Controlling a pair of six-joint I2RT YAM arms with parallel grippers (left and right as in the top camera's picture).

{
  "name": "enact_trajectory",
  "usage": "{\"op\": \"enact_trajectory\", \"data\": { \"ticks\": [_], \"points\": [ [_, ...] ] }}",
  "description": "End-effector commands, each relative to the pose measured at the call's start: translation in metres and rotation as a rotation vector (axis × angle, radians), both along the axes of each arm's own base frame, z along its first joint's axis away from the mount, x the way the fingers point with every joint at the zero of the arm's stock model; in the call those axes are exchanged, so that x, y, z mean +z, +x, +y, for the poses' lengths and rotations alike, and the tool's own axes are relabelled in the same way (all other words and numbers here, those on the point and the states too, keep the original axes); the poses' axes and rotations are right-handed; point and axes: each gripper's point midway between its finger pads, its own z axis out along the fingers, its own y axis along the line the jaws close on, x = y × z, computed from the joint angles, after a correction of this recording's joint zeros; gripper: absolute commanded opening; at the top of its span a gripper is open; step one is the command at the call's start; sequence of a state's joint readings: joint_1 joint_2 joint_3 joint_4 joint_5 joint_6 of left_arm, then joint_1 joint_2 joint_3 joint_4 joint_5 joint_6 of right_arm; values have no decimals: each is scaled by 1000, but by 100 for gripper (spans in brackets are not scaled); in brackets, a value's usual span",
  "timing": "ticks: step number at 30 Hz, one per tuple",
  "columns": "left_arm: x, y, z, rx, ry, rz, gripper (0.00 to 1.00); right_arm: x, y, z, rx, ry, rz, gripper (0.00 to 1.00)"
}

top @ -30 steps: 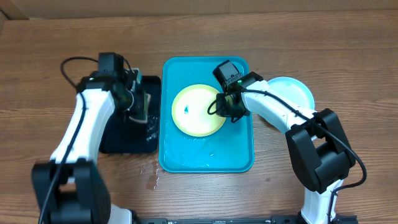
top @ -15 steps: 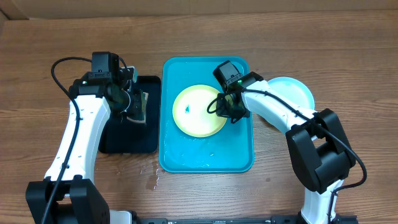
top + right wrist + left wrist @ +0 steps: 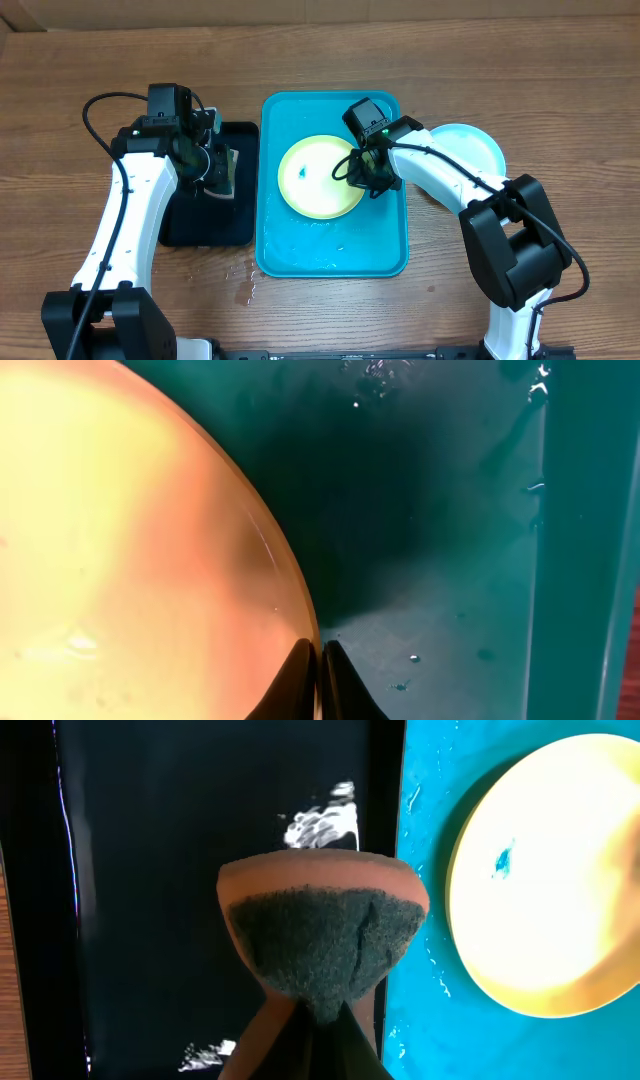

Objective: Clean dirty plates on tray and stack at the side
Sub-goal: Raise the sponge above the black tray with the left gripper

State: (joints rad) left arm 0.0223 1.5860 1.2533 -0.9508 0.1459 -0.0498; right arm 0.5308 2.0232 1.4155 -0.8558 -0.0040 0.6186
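White links [image 3: 125, 215], black joints [image 3: 515, 250] and looping black cables [image 3: 95, 110], with slim dark fingers on left claw [image 3: 305, 1020] and right claw [image 3: 317, 655].

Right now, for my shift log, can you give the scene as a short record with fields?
left pincer: shut on sponge, over the black tray
right pincer: shut on yellow-green plate at its rim
yellow-green plate: in the turquoise tray, blue smudge on it
light-blue plate: on the table, right of the turquoise tray

both arms inward and low — left gripper [image 3: 215, 172], right gripper [image 3: 372, 182] pinched closed
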Motion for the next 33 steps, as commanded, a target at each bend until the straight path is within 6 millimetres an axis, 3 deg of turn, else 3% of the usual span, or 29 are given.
{"op": "enact_trajectory", "data": {
  "ticks": [1, 18, 19, 21, 23, 26, 27, 33],
  "points": [
    [0, -1, 3, 18, -4, 1, 4, -2, -2, 0, -3, -6, 7, 4],
    [-13, -7, -6, -7, -3, 19, 4, -2, -4, 3, 1, 11, 16, 4],
    [-13, -7, -6, -7, -3, 19, 4, -2, -3, 4, 1, 11, 11, 6],
    [-13, -7, -6, -7, -3, 19, 4, -2, 0, 3, 0, 8, -2, 26],
    [-13, -7, -6, -7, -3, 18, 4, -2, 0, 3, 2, 8, -4, 31],
    [-13, -7, -6, -7, -3, 18, 4, -2, 0, 3, 3, 7, -3, 27],
    [-13, -7, -6, -7, -3, 19, 5, -2, -1, 3, 3, 6, 1, 7],
    [-13, -7, -6, -7, -2, 18, 4, -3, -5, 0, 2, -5, 20, 4]
  ]
}}
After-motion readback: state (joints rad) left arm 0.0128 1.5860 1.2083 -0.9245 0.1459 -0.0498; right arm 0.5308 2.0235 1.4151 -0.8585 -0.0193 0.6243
